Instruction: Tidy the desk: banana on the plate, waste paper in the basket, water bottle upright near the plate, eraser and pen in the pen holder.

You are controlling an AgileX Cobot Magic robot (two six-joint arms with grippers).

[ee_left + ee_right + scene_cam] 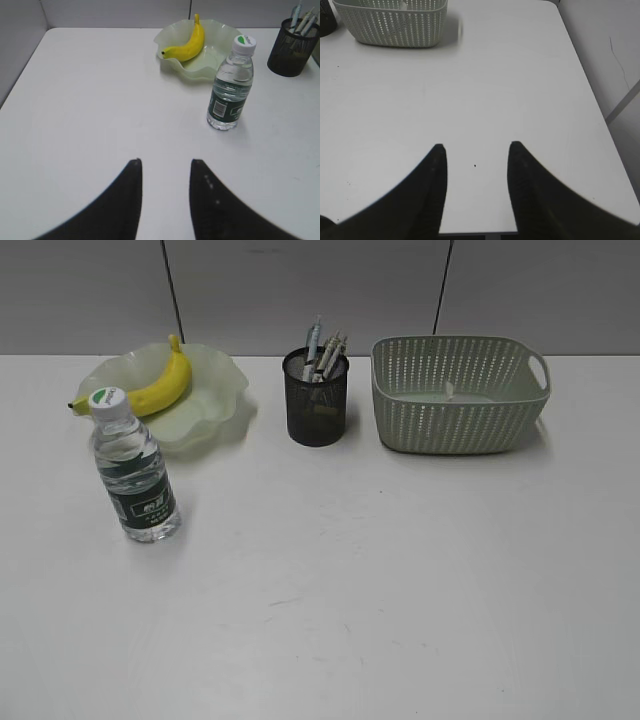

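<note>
White scrap (449, 389), possibly paper, in basket (460, 420).

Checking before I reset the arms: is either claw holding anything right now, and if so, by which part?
Nothing is held. The left claw and the right claw are both open with only bare desk between their fingers.

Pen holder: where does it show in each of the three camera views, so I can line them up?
Exterior view: the pen holder stands centre-top, between the plate and the basket.
Left wrist view: top-right corner, partly cut off, right of the water bottle.
Right wrist view: only a dark sliver at the top-left edge, left of the basket.
Shared landmark: the basket, in exterior and right wrist views.
</note>
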